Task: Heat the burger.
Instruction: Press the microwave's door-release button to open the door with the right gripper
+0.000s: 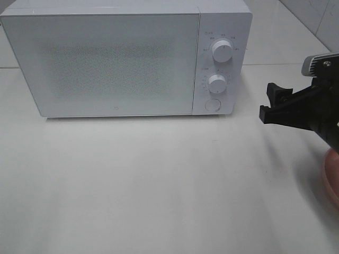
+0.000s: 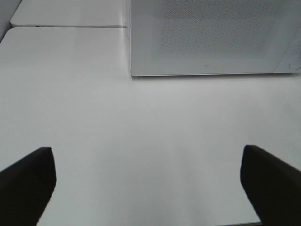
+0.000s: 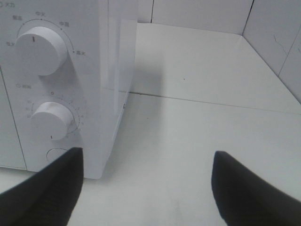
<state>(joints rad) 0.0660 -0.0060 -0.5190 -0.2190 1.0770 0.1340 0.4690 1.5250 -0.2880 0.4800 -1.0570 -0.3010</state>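
The burger is out of view. A white microwave (image 1: 116, 58) stands at the back of the table with its door shut. On its right panel are an upper knob (image 1: 221, 51), a lower knob (image 1: 217, 83) and a round button (image 1: 212, 105). My right gripper (image 1: 268, 100) hovers open to the right of that panel, its jaws empty. The right wrist view has the knobs (image 3: 42, 49) close ahead, above the left black finger. My left gripper (image 2: 148, 183) is open and empty above the bare table, facing the microwave's front (image 2: 211, 37).
The edge of a round pink plate (image 1: 332, 180) shows at the far right, mostly under my right arm. The white table (image 1: 148, 185) stretches in front of the microwave. A tiled wall (image 3: 273, 33) rises at the back right.
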